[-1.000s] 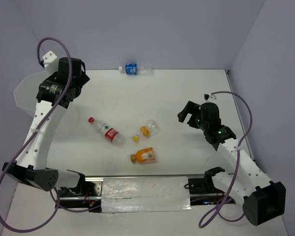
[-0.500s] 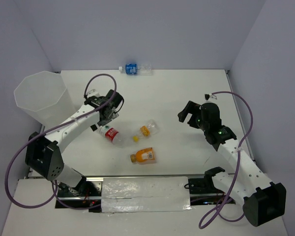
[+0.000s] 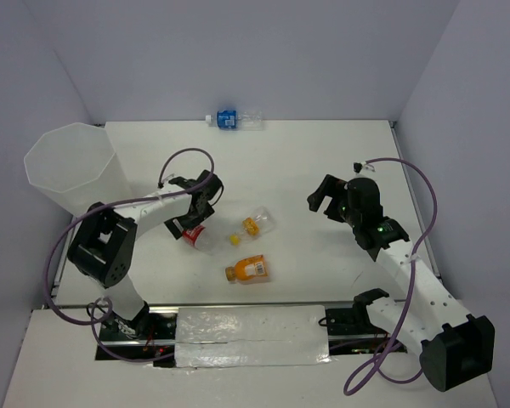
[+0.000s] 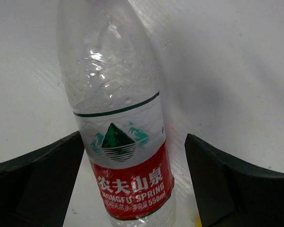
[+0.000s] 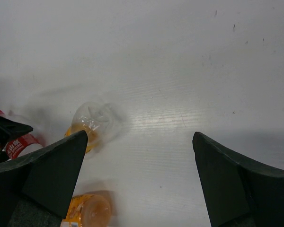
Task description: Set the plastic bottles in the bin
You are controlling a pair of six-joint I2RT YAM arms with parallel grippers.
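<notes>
The red-capped bottle with a red/green label [image 3: 195, 235] lies on the table left of centre. My left gripper [image 3: 192, 218] is low over it, open, one finger on each side of the labelled body [image 4: 125, 161]; a gap shows at the right finger [image 4: 227, 184]. Two orange juice bottles lie nearby, one mostly clear [image 3: 255, 224] and one full [image 3: 248, 269]. The blue-labelled bottle [image 3: 234, 120] lies at the back wall. The bin [image 3: 68, 166] stands at the left. My right gripper [image 3: 323, 197] is open and empty, above the table right of the orange bottles [image 5: 92, 124].
The table's back and side walls close in the work area. A foil-covered strip [image 3: 251, 336] runs along the near edge between the arm bases. The left arm's purple cable [image 3: 183, 157] loops above the table near the bin.
My left arm has swung from over the bin down and right to the red-labelled bottle, and its open jaws now straddle it. The right arm has not moved.
</notes>
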